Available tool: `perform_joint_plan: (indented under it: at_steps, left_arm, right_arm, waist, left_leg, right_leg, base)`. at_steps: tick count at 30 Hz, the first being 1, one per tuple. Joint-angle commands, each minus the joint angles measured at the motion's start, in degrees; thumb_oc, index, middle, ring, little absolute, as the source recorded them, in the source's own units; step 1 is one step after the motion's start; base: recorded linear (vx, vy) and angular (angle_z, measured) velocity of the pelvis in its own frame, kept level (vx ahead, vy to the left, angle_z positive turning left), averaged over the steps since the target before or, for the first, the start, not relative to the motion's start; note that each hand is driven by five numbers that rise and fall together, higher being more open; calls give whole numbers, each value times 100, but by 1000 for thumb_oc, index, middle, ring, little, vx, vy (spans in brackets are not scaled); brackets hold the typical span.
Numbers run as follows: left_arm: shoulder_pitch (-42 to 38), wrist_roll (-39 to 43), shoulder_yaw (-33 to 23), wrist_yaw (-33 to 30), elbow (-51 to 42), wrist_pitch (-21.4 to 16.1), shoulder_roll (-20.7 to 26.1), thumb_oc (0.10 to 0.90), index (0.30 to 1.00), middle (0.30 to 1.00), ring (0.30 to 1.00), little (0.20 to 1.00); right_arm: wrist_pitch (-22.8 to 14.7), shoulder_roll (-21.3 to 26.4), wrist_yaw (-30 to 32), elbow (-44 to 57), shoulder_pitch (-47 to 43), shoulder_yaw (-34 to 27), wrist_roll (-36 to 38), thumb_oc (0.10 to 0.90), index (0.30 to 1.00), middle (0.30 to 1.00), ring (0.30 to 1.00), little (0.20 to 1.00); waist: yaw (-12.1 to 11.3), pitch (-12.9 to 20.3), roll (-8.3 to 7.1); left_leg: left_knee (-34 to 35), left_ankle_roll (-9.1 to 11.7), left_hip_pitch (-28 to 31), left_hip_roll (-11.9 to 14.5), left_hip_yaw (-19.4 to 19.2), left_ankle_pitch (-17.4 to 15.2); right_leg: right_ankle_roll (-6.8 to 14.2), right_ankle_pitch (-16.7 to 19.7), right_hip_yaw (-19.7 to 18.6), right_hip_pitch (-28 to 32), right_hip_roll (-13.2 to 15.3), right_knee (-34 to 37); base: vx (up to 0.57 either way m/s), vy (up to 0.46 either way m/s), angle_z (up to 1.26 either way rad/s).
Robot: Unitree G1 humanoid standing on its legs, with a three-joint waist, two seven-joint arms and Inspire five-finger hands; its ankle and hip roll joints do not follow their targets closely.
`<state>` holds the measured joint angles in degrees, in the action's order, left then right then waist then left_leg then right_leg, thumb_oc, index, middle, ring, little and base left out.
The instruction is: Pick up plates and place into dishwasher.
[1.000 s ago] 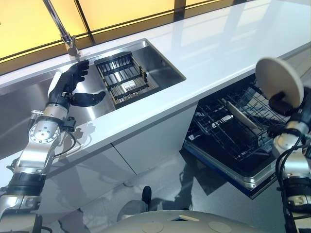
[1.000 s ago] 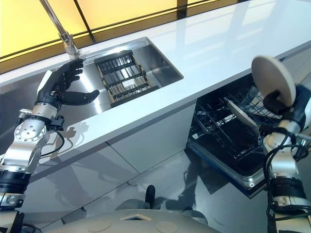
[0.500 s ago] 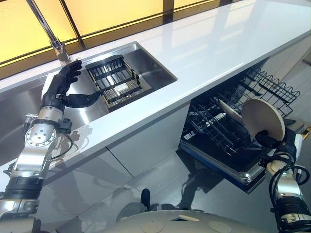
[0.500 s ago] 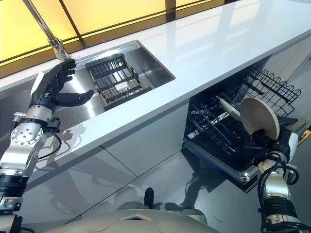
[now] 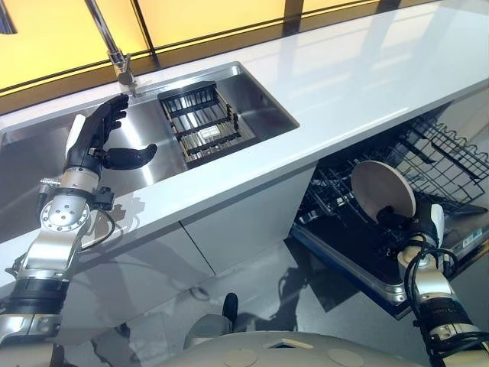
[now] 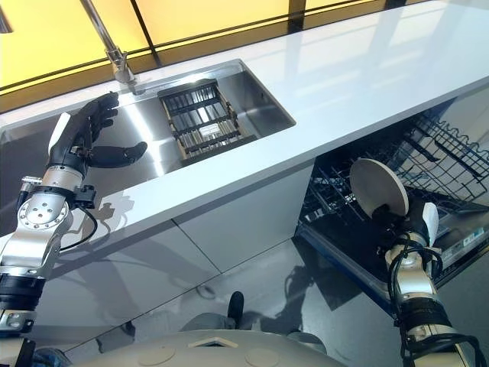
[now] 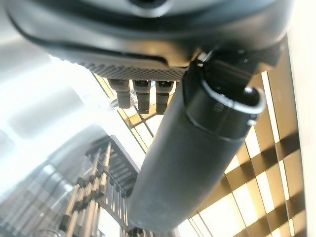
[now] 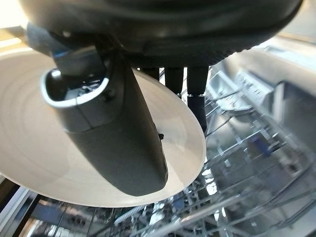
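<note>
Fingers [image 8: 197,98] of right hand [image 5: 416,229] pinch plate [image 5: 382,189] over dishwasher rack [image 5: 451,164].

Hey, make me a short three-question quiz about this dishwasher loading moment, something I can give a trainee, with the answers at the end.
1. True or false: the right hand grips a plate over the open dishwasher's rack.
2. Where is the left hand?
A. On the plate
B. Open above the sink, near the faucet
C. Inside the dishwasher
3. Fill in: the dark slatted drainer sits inside the ____.

Key: 1 true. 2 B. 3 sink.
</note>
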<state>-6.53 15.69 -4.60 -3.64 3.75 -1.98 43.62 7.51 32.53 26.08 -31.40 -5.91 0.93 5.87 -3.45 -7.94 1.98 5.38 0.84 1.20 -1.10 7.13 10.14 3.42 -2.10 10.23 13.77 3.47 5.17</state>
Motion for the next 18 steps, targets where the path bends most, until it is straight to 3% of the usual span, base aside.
perform_joint_plan:
  at_steps: [1, 10, 15, 16, 17, 18]
  left_arm:
    - [-573, -105, -241, -173, -276, -577, 324, 800, 900, 900, 900, 900]
    - [-738, 39, -115, -107, -445, -343, 461, 800, 900, 900, 900, 900]
    - [-789, 31, -79, -31, -544, -263, 449, 800, 900, 900, 900, 900]
    - [-792, 28, -54, -27, -560, -260, 441, 800, 900, 900, 900, 900]
    - [-793, 28, -53, -27, -558, -262, 442, 800, 900, 900, 900, 900]
    - [-795, 2, -42, -8, -560, -259, 423, 800, 900, 900, 900, 900]
  right_arm:
    - [6, 594, 277, -36, -820, 136, -345, 100, 300, 300, 300, 200]
    - [941, 602, 66, -895, -1160, 711, -586, 100, 300, 300, 300, 200]
    - [1396, 552, -403, -1332, -1288, 954, -602, 100, 300, 300, 300, 200]
    - [1403, 514, -437, -1369, -1291, 997, -543, 306, 476, 476, 476, 406]
    - [1401, 513, -437, -1372, -1292, 997, -542, 641, 764, 764, 764, 741]
    - [1382, 483, -403, -1346, -1301, 1021, -470, 800, 900, 900, 900, 900]
  waist:
    - [-218, 167, 33]
    - [-377, 72, 88]
    - [-423, 66, 82]
    - [-436, 68, 77]
    - [-435, 66, 77]
    - [-439, 71, 72]
  left_leg:
    - [-68, 38, 524, -47, -309, -769]
    - [-86, 67, 431, -58, -167, -702]
    - [-78, 73, 445, -64, -109, -693]
    - [-74, 69, 465, -67, -93, -692]
    - [-73, 69, 467, -67, -92, -692]
    - [-73, 68, 484, -65, -84, -696]
  right_leg:
    - [-81, 139, 168, -539, -92, -381]
    - [-95, 145, 260, -552, -35, -391]
    - [-97, 140, 257, -522, -30, -383]
    - [-100, 137, 260, -498, -31, -380]
    - [-100, 137, 261, -494, -31, -379]
    - [-99, 133, 261, -481, -30, -387]
  base:
    - [29, 30, 10]
    - [15, 20, 16]
    - [32, 11, 7]
    - [22, 4, 4]
    - [35, 6, 4]
    - [31, 3, 2]
